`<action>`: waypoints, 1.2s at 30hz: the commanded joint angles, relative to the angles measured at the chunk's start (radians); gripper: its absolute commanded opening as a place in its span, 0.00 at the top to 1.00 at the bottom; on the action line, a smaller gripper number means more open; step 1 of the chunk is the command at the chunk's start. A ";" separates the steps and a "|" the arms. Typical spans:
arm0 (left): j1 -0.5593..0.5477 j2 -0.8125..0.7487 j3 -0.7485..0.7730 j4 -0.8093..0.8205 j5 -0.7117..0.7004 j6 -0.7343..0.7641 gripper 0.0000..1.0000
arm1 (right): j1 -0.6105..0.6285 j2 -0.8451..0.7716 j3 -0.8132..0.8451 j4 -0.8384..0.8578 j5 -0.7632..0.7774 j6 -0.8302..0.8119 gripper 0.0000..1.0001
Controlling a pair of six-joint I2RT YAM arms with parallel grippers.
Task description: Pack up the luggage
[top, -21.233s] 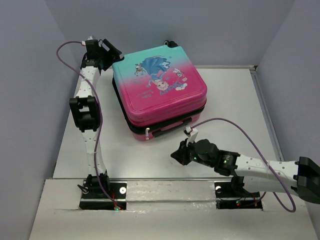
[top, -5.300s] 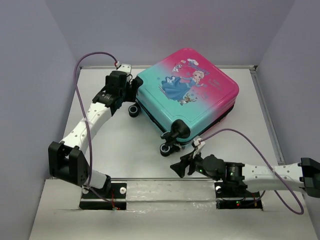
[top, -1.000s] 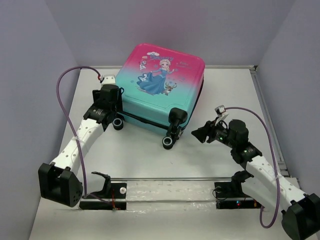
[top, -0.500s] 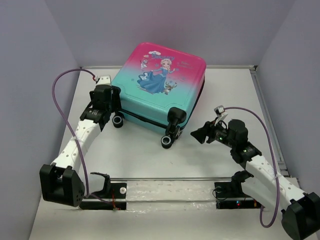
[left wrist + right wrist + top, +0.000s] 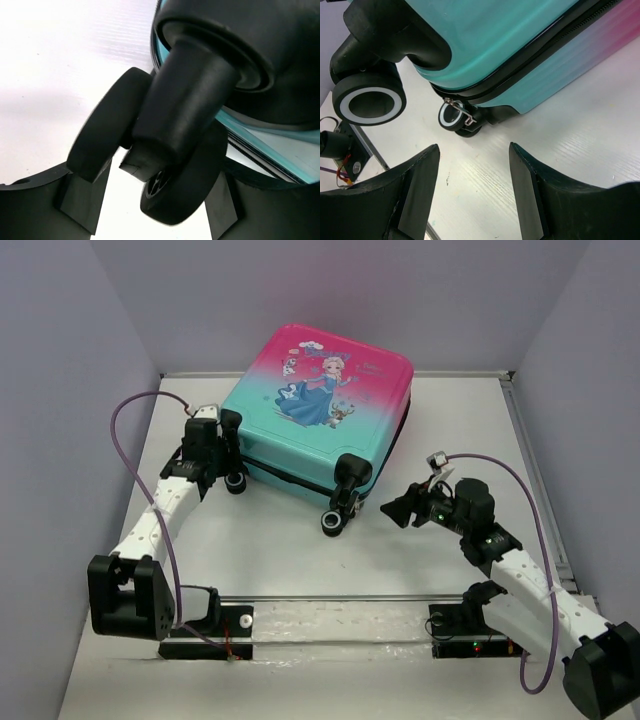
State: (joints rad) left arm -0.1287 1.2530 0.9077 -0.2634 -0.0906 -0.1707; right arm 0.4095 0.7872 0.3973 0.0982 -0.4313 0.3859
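1. The luggage lies flat and zipped shut in the upper centre of the top view, princess print up, pink end toward the top of the frame and teal end lower; its black zipper band runs round the side.
2. Its black wheels sit along the lower edge: one wheel at lower left, another at lower right.
3. The left gripper is at the lower-left corner, jaws apart; the caster fills the space between them; contact unclear.
4. The right gripper, right of centre, points at the lower-right wheel, jaws apart and holding nothing.
5. All rests on the white table.
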 commanded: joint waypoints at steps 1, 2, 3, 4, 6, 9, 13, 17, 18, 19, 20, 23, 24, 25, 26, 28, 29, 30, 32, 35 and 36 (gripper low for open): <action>0.004 -0.030 0.048 0.053 -0.101 0.000 0.20 | 0.014 -0.005 0.008 0.049 -0.023 0.001 0.36; 0.004 -0.046 0.033 0.062 -0.103 0.000 0.17 | 0.014 -0.003 0.008 0.051 -0.024 0.001 0.36; 0.004 -0.058 0.030 0.070 -0.104 0.000 0.08 | 0.014 -0.002 0.008 0.051 -0.023 0.001 0.36; 0.004 -0.067 0.031 0.073 -0.109 0.003 0.04 | 0.014 -0.002 0.008 0.051 -0.023 0.001 0.36; 0.004 -0.086 0.045 0.061 -0.095 0.011 0.02 | 0.014 0.004 0.006 0.057 -0.027 0.001 0.36; 0.004 -0.092 0.074 0.049 -0.081 0.011 0.04 | 0.023 0.012 0.006 0.061 -0.030 0.001 0.36; 0.006 -0.089 0.106 0.023 -0.092 0.019 0.08 | 0.023 0.014 0.006 0.066 -0.037 0.001 0.36; 0.006 -0.046 0.155 0.003 -0.078 0.031 0.11 | 0.023 0.009 0.005 0.070 -0.041 0.002 0.36; 0.006 -0.037 0.161 0.004 -0.077 0.031 0.13 | 0.023 0.007 0.003 0.071 -0.041 0.004 0.36; 0.006 -0.029 0.165 0.003 -0.077 0.031 0.15 | 0.023 0.004 0.003 0.071 -0.041 0.004 0.36; 0.006 -0.020 0.166 0.007 -0.072 0.033 0.17 | 0.023 0.003 0.000 0.069 -0.041 0.004 0.36; 0.006 -0.020 0.157 0.015 -0.046 0.033 0.26 | 0.023 -0.009 -0.003 0.069 -0.041 0.005 0.36; 0.006 -0.024 0.151 0.021 -0.041 0.031 0.29 | 0.023 -0.011 -0.003 0.069 -0.040 0.007 0.36; 0.006 -0.027 0.137 0.027 -0.037 0.033 0.34 | 0.032 -0.011 -0.002 0.067 -0.041 0.007 0.36; 0.006 -0.035 0.129 0.038 -0.022 0.034 0.36 | 0.032 -0.008 -0.002 0.067 -0.043 0.005 0.35; 0.006 -0.035 0.123 0.038 -0.009 0.033 0.38 | 0.032 -0.005 -0.002 0.067 -0.044 0.005 0.32; 0.006 -0.030 0.122 0.032 0.000 0.030 0.37 | 0.032 -0.002 0.001 0.067 -0.047 0.005 0.31; 0.006 -0.029 0.116 0.030 0.005 0.027 0.35 | 0.032 0.003 0.003 0.066 -0.047 0.005 0.30; 0.006 -0.030 0.103 0.035 0.020 0.025 0.32 | 0.032 0.004 0.005 0.066 -0.050 0.005 0.30; 0.006 -0.032 0.083 0.036 0.029 0.028 0.34 | 0.041 0.017 0.011 0.064 -0.061 0.007 0.26; 0.006 -0.032 0.077 0.038 0.029 0.027 0.37 | 0.052 0.024 0.014 0.063 -0.066 0.007 0.25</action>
State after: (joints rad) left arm -0.1223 1.2148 1.0237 -0.2260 -0.1047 -0.1223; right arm 0.4385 0.7963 0.3954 0.1207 -0.4603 0.3916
